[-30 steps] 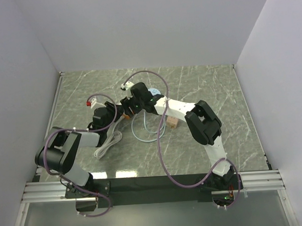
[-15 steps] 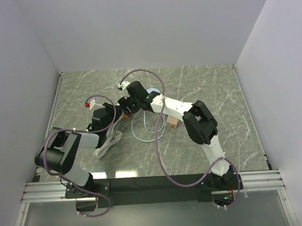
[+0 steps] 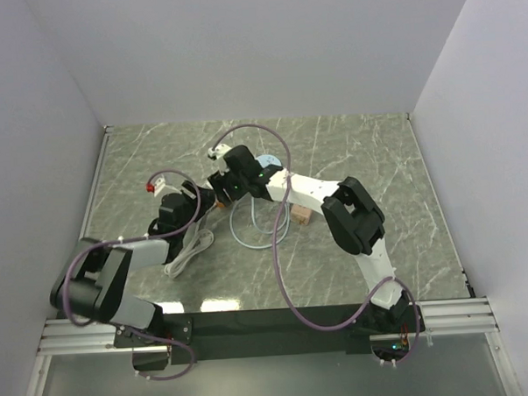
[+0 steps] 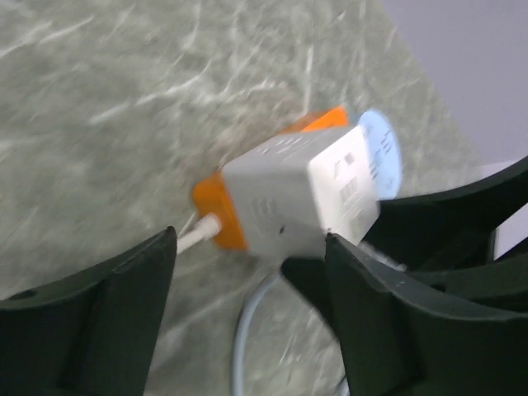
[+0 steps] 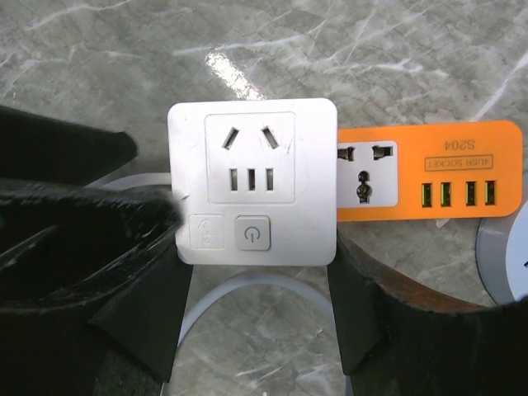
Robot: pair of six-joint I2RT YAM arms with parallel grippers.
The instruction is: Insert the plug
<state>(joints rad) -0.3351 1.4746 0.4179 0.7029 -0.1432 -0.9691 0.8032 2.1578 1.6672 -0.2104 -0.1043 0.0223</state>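
Fingers [image 5: 140,289] of the right gripper [image 5: 256,247] are pinching the white adapter [image 5: 252,186] by its two opposite sides, one dark finger pressing on each flank. The adapter is sitting squarely between these jaws, its socket face and power button turned up toward the wrist camera. It is lying over one end of the orange power strip [image 5: 429,186], which is running out sideways past one finger, showing a universal socket and a row of green USB ports. Whether the adapter's pins are fully seated in the strip cannot be told, since its body is covering that end.

The left gripper [image 4: 249,243] is hovering with its jaws spread wide and gripping nothing. Strip and adapter are sitting just ahead of its open jaws, beyond the fingertips and not touching them. A white cable [image 4: 198,235] is leaving the orange end close in front of one left fingertip. A pale blue cable [image 4: 247,330] is looping on the table [image 4: 99,99] below the gap between these jaws. A round light-blue disc [image 4: 381,153] is lying beyond the far end of the strip, beside the right gripper's dark fingers.

In the overhead view both grippers are meeting nose to nose over the strip, and a small wooden block [image 3: 300,216] is resting well off to the side of the right jaws, under that arm.
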